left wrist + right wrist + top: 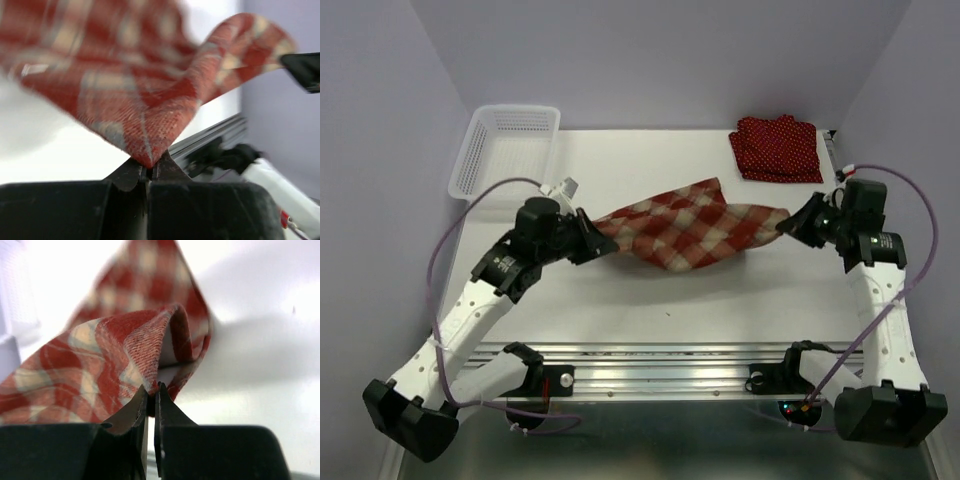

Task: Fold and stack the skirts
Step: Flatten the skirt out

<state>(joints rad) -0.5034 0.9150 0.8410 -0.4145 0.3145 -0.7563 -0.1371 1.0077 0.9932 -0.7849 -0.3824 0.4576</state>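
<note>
The red-and-cream plaid skirt [688, 227] hangs stretched above the table between my two grippers, sagging in the middle. My left gripper [599, 236] is shut on its left corner; in the left wrist view the plaid skirt [135, 95] rises from the left gripper [149, 169]. My right gripper [788, 224] is shut on the right corner; in the right wrist view the plaid skirt [115, 360] bunches above the right gripper [151, 392]. Folded dark red polka-dot skirts [777, 148] lie in a pile at the back right; how many I cannot tell.
A white plastic mesh basket [507, 148] stands at the back left corner of the white table [720, 300]. A metal rail [660, 365] runs along the near edge. Purple walls close in the sides and back.
</note>
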